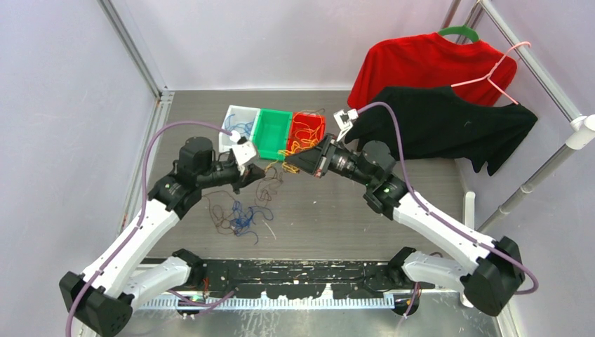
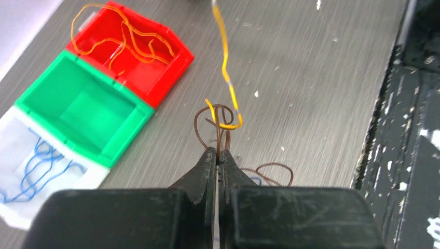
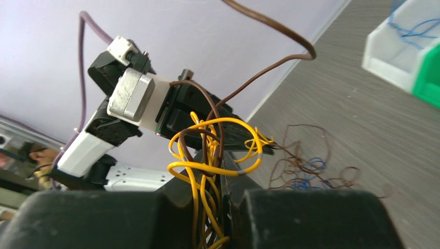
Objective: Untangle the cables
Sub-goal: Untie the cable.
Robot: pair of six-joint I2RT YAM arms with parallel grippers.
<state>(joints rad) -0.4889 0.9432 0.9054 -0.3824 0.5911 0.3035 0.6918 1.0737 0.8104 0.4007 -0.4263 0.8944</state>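
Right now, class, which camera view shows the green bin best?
The left wrist view: the green bin is close, whole, its empty inside visible. The top view shows it small; the right wrist view catches only a corner.

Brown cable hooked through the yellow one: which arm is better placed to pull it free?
Probably left. The left gripper is shut on the brown cable right beside the hook in the yellow cable. The right gripper clamps the yellow cable, so it suits anchoring.

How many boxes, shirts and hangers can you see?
Boxes: 3 (white box, green box, red box)
Shirts: 2 (red shirt, black shirt)
Hangers: 2 (green hanger, pink hanger)
Total: 7
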